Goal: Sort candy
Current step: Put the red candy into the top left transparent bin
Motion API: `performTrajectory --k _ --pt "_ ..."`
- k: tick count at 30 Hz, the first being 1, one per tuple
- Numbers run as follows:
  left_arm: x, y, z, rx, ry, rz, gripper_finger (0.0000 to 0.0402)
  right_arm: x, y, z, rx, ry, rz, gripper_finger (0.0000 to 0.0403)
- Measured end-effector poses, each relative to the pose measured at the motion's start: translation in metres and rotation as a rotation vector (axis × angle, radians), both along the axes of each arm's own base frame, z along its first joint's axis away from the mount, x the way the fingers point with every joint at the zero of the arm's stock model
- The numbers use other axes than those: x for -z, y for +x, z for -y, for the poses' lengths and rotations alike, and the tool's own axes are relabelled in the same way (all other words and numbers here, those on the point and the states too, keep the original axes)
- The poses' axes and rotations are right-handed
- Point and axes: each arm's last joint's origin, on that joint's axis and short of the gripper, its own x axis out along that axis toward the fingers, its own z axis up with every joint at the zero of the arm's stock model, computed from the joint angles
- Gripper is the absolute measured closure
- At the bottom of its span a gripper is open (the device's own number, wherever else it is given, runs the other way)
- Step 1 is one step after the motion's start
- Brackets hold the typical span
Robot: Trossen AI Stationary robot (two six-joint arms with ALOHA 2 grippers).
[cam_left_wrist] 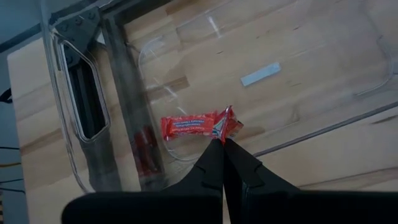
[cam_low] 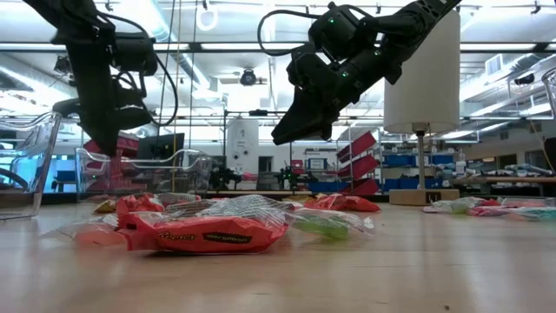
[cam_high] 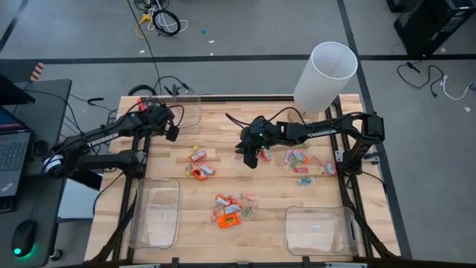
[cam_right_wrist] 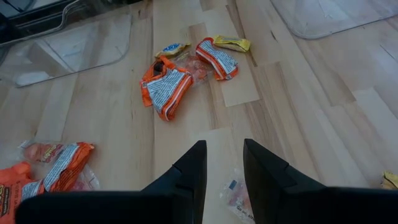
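While most of the candy (cam_high: 227,211) lies loose on the worktop (cam_high: 223,126), we judge the sorting barely begun. Our left gripper (cam_left_wrist: 222,142) hangs over the far-left bin (cam_high: 182,112), its jaws clenched on the crimped end of a red bar (cam_left_wrist: 193,126) that dangles above the bin floor. Our right gripper (cam_right_wrist: 222,163) hovers mid-worktop with jaws parted and nothing between them. Three loose clusters are left: orange packs (cam_right_wrist: 165,87) by the centre, an orange pile toward the near edge, and pale pieces (cam_high: 297,158) to the right. Both near bins (cam_high: 155,212) look empty. The wrappers are small, glossy and crinkled, some orange with white panels, some yellow, some clear.
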Motion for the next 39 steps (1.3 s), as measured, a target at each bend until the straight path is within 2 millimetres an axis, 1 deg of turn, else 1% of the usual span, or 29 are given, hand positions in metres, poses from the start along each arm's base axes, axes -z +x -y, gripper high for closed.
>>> performTrajectory --k 12,32,39 --pt "0.012 0.01 -0.008 -0.003 -0.035 -0.06 0.0402 0.0 0.0 0.0 0.0 0.0 0.0 0.0312" --pt "0.013 0.01 -0.008 0.001 -0.038 -0.064 0.0401 0.0 0.0 0.0 0.0 0.0 0.0 0.0312" --pt "0.013 0.01 -0.008 0.002 -0.039 -0.066 0.0391 0.0 0.0 0.0 0.0 0.0 0.0 0.0312"
